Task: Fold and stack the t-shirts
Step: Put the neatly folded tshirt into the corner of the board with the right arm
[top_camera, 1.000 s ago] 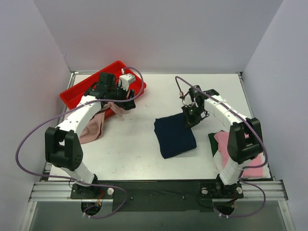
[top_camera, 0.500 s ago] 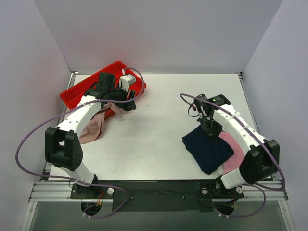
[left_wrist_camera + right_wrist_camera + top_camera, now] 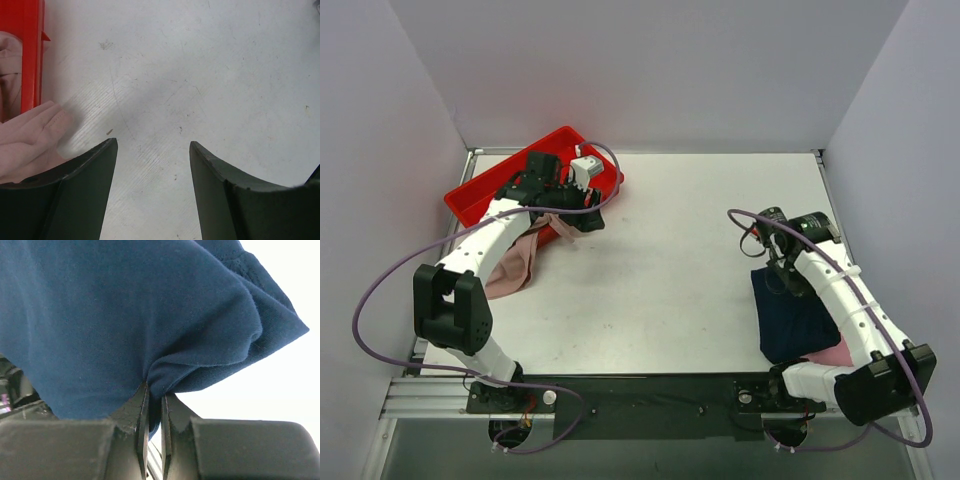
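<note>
The dark navy t-shirt point(image 3: 788, 318), folded, is held over the near right of the table, on top of the bright pink t-shirt point(image 3: 832, 354), of which only an edge shows. My right gripper point(image 3: 787, 282) is shut on a fold of the navy shirt point(image 3: 125, 315), with the cloth pinched between the jaws point(image 3: 155, 397). The dusty beige-pink t-shirt point(image 3: 515, 262) hangs out of the red tray and lies under my left arm. My left gripper point(image 3: 584, 220) is open and empty above bare table point(image 3: 152, 150), with the beige-pink shirt point(image 3: 25, 135) just to its left.
The red plastic tray point(image 3: 470, 200) stands at the back left; its rim shows in the left wrist view point(image 3: 30, 50). White walls close the table on three sides. The right arm's cable loops over the near right.
My right gripper has carried the navy shirt from the table's middle right to the near right, over the pink shirt. The left arm has not moved.
</note>
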`<state>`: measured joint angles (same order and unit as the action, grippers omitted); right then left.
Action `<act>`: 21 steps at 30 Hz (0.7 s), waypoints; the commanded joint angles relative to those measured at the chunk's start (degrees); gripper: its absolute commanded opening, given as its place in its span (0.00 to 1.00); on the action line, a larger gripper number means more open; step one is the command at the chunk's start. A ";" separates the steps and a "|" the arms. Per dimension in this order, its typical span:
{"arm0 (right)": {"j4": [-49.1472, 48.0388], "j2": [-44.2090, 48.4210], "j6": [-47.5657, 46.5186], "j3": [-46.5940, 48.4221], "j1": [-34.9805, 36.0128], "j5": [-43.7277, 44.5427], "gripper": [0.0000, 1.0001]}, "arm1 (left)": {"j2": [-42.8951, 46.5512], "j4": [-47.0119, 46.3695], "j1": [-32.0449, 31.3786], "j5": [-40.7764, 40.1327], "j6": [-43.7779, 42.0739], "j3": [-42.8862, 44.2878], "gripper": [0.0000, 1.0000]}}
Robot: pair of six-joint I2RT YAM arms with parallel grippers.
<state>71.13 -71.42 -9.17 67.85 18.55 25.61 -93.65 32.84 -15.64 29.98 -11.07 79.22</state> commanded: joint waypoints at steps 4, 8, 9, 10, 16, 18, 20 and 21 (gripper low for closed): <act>4.73 4.36 -10.86 -2.28 -3.51 5.95 0.00 | 1.89 -0.32 -0.36 1.66 -0.71 2.52 0.70; 1.04 4.62 -16.04 -6.93 -6.84 6.74 0.00 | 1.89 -0.32 -0.36 1.58 -0.71 2.52 0.70; -1.06 4.88 -18.84 -7.64 -7.38 6.65 0.00 | 1.89 -0.23 -0.36 1.58 -0.62 2.43 0.70; -2.22 5.06 -20.17 -8.87 -8.86 6.30 0.00 | 1.89 -0.23 -0.36 1.84 -0.62 2.43 0.70; -13.82 3.84 -27.65 -11.43 -14.85 8.06 0.00 | 1.71 -0.23 -0.36 2.10 -0.27 2.61 0.70; -14.44 2.08 -28.53 -12.21 -15.46 7.97 0.00 | 1.71 -0.41 -0.36 2.02 -0.18 2.43 0.70; -14.44 1.20 -29.32 -13.27 -16.60 7.79 0.00 | 1.89 -0.41 -0.36 1.93 -0.27 2.34 0.70; -14.36 1.02 -29.33 -13.71 -16.96 7.88 0.06 | 1.98 -0.41 -0.36 1.93 -0.18 2.34 0.70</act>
<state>57.01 -68.75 -34.26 56.18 3.03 29.80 -93.65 32.84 -15.79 30.46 -11.05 79.22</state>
